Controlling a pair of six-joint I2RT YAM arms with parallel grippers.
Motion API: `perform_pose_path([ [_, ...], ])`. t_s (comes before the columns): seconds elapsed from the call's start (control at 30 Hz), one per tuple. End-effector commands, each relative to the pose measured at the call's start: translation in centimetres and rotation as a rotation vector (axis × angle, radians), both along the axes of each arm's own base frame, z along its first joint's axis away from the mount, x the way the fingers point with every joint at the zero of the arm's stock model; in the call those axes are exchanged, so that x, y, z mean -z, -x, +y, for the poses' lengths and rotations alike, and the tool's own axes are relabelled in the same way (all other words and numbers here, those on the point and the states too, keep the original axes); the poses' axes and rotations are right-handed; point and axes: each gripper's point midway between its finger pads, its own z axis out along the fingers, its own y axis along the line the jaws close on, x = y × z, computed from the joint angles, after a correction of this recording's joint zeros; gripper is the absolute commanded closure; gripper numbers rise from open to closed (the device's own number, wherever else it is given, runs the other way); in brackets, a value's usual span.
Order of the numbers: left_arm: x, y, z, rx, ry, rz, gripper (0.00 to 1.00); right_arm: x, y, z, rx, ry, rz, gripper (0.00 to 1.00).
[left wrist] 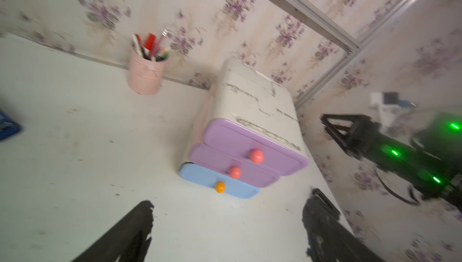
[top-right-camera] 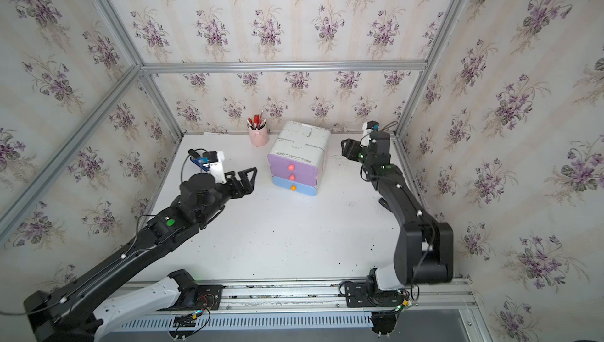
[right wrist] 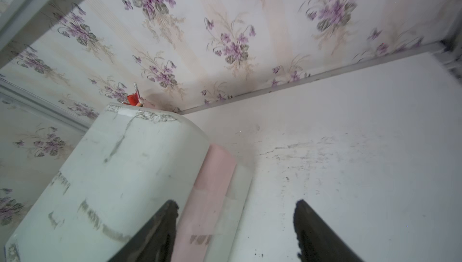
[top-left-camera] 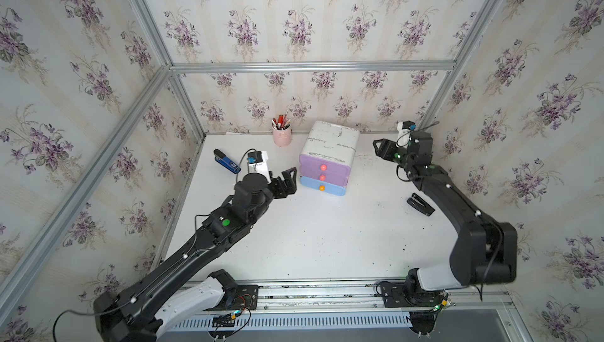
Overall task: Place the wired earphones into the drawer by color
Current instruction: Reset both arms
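The drawer (top-left-camera: pixel 328 147) (top-right-camera: pixel 302 147) is a white unit at the back middle of the table, with two purple fronts over a light blue one (left wrist: pixel 240 188). None of the three shows its inside. The wired earphones are out of view in every frame. My left gripper (top-left-camera: pixel 289 182) (top-right-camera: pixel 250 180) (left wrist: pixel 230 203) hangs open and empty just left of the unit's front, facing it. To the right of the unit (right wrist: pixel 125 173), my right gripper (top-left-camera: pixel 379 149) (top-right-camera: pixel 346 149) (right wrist: pixel 236 202) is open with nothing between its fingers.
A pink pen cup (top-left-camera: pixel 281 136) stands against the back wall left of the unit. On the left lies a blue stapler (top-left-camera: pixel 227 162), and a black stapler (top-left-camera: pixel 420 204) lies under my right arm. Walls enclose the white table (top-left-camera: pixel 327 242) on three sides.
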Motion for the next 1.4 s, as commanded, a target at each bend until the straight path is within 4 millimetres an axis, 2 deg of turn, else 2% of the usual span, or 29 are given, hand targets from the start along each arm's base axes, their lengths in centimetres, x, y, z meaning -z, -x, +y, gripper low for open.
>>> perform_pose_path([
  [0.0, 2.9, -0.3, 6.9, -0.165, -0.296, 0.081, 0.00, -2.1, 2.2, -2.3, 0.144, 0.109, -0.211, 0.02],
  [0.07, 5.0, -1.3, 11.2, -0.335, -0.332, 0.152, 0.00, -0.4, 4.5, -2.7, 0.178, 0.123, -0.222, 0.00],
  [0.17, 7.8, -2.5, 15.5, -0.478, -0.427, 0.180, 0.00, 2.0, 7.2, -4.0, 0.271, 0.168, -0.236, 0.00],
  [0.23, 8.9, -3.3, 16.9, -0.507, -0.509, 0.155, 0.00, 3.9, 8.2, -5.0, 0.325, 0.181, -0.255, 0.00],
  [0.37, 11.8, -5.2, 17.6, -0.472, -0.651, 0.092, 0.00, 7.9, 9.4, -6.1, 0.358, 0.265, -0.274, 0.00],
  [0.43, 13.3, -5.9, 18.1, -0.452, -0.654, 0.102, 0.00, 9.1, 9.4, -6.4, 0.363, 0.306, -0.264, 0.00],
  [0.5, 15.0, -6.3, 19.1, -0.472, -0.627, 0.122, 0.00, 9.0, 9.6, -6.9, 0.392, 0.326, -0.309, 0.00],
  [0.6, 17.2, -7.0, 19.0, -0.434, -0.592, 0.096, 0.00, 8.2, 9.1, -7.4, 0.412, 0.380, -0.383, 0.00],
  [0.67, 18.4, -7.4, 18.3, -0.398, -0.596, 0.062, 0.00, 9.8, 8.4, -7.1, 0.381, 0.369, -0.356, 0.01],
  [0.7, 18.8, -7.6, 18.0, -0.380, -0.595, 0.030, 0.00, 9.6, 8.6, -7.1, 0.384, 0.374, -0.402, 0.01],
  [0.73, 20.1, -7.8, 17.5, -0.333, -0.605, 0.051, 0.00, 9.7, 8.9, -7.4, 0.398, 0.379, -0.410, 0.00],
  [0.77, 20.9, -8.2, 16.7, -0.280, -0.600, 0.070, 0.00, 10.4, 8.8, -7.3, 0.385, 0.371, -0.360, 0.00],
  [0.8, 20.8, -8.6, 16.8, -0.298, -0.611, 0.029, 0.00, 10.4, 8.5, -7.5, 0.377, 0.350, -0.347, 0.01],
  [0.83, 21.2, -8.6, 17.3, -0.317, -0.606, 0.039, 0.00, 10.0, 8.4, -7.9, 0.386, 0.337, -0.372, 0.00],
  [0.9, 21.5, -8.5, 17.8, -0.303, -0.566, 0.118, 0.00, 11.2, 7.5, -7.6, 0.349, 0.334, -0.302, 0.00],
  [1.0, 21.6, -8.5, 17.8, -0.299, -0.564, 0.115, 0.00, 11.1, 6.9, -8.0, 0.366, 0.331, -0.299, 0.00],
  [1.03, 21.3, -8.7, 17.8, -0.305, -0.565, 0.097, 0.00, 11.7, 6.8, -8.0, 0.363, 0.332, -0.262, 0.00],
  [1.07, 21.4, -8.6, 17.8, -0.305, -0.568, 0.098, 0.00, 10.9, 6.9, -8.0, 0.368, 0.331, -0.308, 0.00],
  [1.13, 21.3, -8.6, 17.8, -0.304, -0.568, 0.096, 0.00, 11.5, 6.9, -8.0, 0.363, 0.335, -0.275, 0.00],
  [1.2, 21.3, -8.6, 17.8, -0.304, -0.568, 0.101, 0.00, 10.9, 7.0, -8.0, 0.368, 0.333, -0.314, 0.00],
  [1.37, 21.4, -8.6, 17.7, -0.301, -0.573, 0.105, 0.00, 11.0, 7.0, -7.6, 0.371, 0.361, -0.304, 0.00],
])
